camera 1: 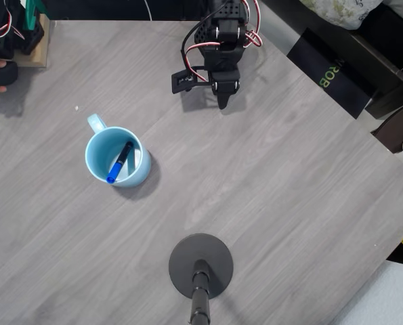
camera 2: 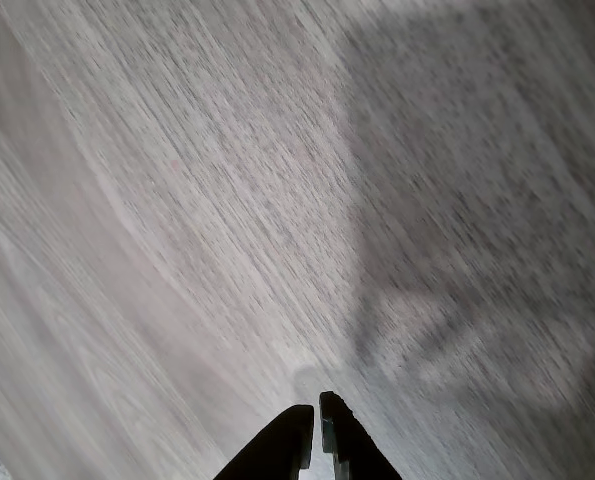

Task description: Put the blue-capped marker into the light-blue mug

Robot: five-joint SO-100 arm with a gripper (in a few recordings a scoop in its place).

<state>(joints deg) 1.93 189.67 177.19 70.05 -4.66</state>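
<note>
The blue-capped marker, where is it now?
In the overhead view the blue-capped marker leans inside the light-blue mug, left of centre on the table, cap up.

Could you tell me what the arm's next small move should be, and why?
Probably none beyond settling at rest: the blue-capped marker already lies inside the light-blue mug, and the gripper is shut, empty, and well away over bare table.

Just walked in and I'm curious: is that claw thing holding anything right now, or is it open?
Gripper: closed, holding nothing; the blue-capped marker already lies inside the light-blue mug.
</note>
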